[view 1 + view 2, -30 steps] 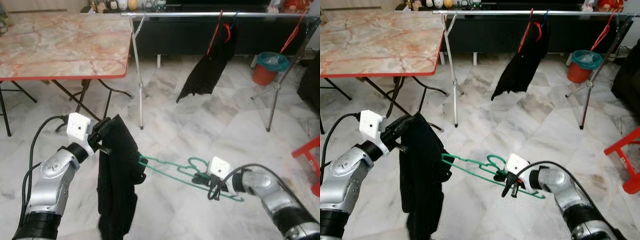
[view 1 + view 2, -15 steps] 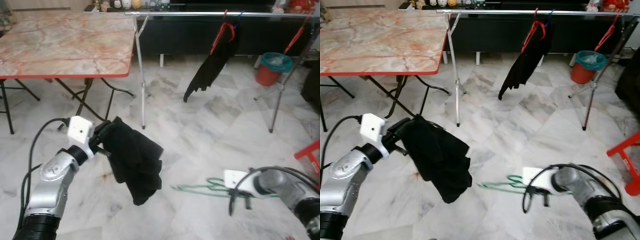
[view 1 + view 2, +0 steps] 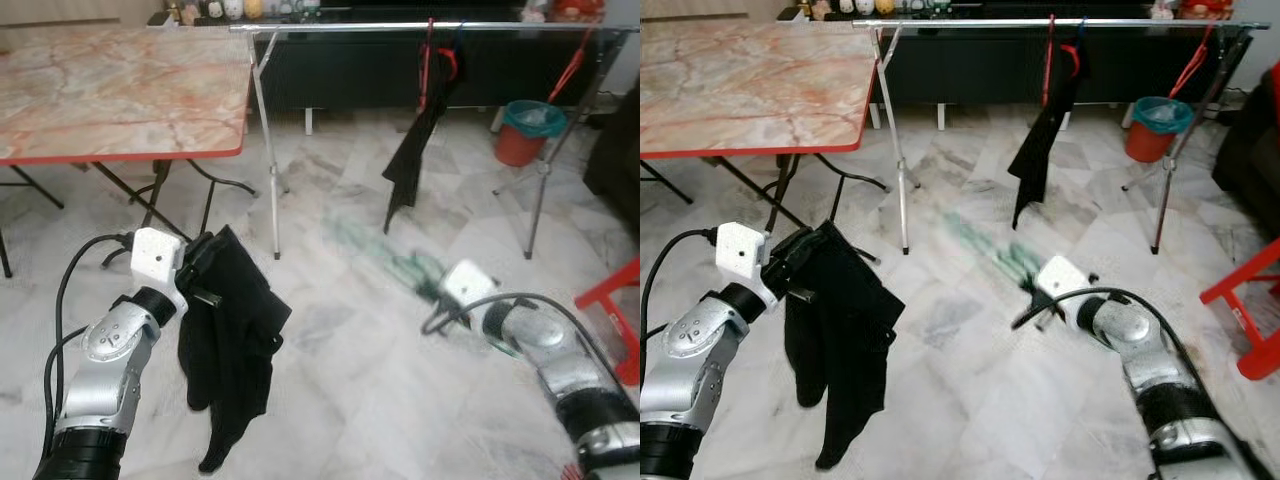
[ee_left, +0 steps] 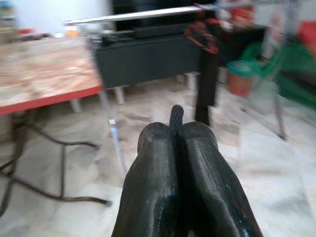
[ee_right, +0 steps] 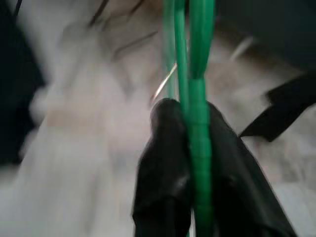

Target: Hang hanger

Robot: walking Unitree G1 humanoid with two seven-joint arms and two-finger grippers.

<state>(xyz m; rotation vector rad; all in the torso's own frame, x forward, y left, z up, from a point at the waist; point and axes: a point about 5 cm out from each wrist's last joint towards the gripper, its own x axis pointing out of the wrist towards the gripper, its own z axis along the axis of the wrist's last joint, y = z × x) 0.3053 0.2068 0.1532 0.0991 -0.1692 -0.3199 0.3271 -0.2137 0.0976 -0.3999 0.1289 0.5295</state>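
Green plastic hanger [image 5: 197, 98]: one, clamped in right gripper [image 5: 190, 113].
Black garment [image 3: 232, 340]: one, pinched by left gripper [image 4: 176, 129].
Silver clothes rail [image 3: 400, 27]: open span left of its hung black cloth [image 3: 410, 160].

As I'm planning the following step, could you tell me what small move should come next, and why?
Probably slow the right pincer and bring the green hanger back toward the black garment: the left pincer holds that garment clear of the hanger, which is motion-blurred.

Bright even daylight, green hanger [image 3: 380, 255] motion-blurred
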